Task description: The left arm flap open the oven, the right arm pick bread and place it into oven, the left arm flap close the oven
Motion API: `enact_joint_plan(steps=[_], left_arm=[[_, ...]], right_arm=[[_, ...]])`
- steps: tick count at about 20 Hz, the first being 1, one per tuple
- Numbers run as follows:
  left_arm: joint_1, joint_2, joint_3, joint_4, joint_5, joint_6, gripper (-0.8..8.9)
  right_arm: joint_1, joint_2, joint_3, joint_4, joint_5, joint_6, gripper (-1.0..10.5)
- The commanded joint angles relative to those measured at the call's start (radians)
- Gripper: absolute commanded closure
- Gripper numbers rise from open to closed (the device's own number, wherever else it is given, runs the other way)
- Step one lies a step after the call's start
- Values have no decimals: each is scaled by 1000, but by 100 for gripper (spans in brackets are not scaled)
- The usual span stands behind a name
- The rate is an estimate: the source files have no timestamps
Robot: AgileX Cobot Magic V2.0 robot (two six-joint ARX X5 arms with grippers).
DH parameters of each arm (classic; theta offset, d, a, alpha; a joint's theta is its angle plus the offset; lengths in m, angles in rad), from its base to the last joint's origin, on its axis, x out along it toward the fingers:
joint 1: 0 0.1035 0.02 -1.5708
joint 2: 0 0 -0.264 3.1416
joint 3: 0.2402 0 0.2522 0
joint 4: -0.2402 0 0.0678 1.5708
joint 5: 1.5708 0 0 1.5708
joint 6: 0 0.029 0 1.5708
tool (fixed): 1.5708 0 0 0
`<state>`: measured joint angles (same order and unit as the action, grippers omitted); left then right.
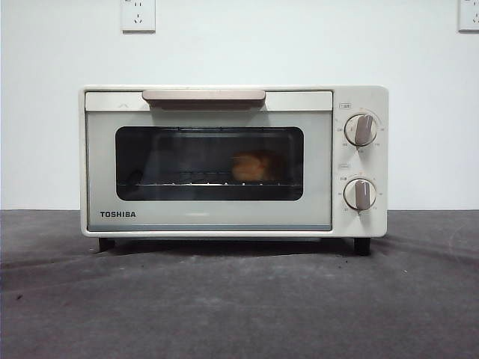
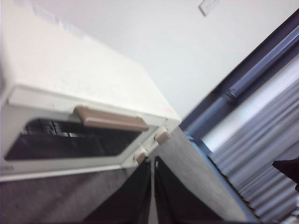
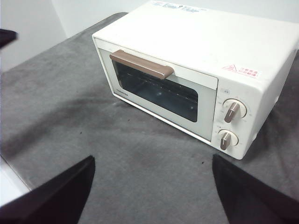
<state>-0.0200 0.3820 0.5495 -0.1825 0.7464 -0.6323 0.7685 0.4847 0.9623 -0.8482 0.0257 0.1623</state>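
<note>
A plain white wall (image 1: 239, 52) rises behind, with a socket (image 1: 138, 15) at eleven o'clock and another (image 1: 469, 15) at two. Dark grey cloth (image 1: 239, 307) covers the table.

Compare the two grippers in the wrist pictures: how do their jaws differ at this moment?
The left gripper has its jaws almost together, with only a thin gap, off beyond the oven's left end. The right gripper has its jaws wide apart and stands further back from the oven, over the grey table. Both are black and hold nothing.
</note>
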Motion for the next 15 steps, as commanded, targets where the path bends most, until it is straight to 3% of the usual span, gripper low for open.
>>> enact_joint_plan(steps=[1,5,9,15], left_arm=[[0,-66,36,-63,-47,72,798],[0,-124,89,-246,-123,169,798],[0,-128,152,-401,-164,337,798],[0,-128,165,-399,-164,352,785]], right_arm=[[6,4,16,14,0,-43,571],[6,4,16,25,0,-45,662],[6,4,16,34,0,-44,950],[6,3,16,36,1,-36,937]])
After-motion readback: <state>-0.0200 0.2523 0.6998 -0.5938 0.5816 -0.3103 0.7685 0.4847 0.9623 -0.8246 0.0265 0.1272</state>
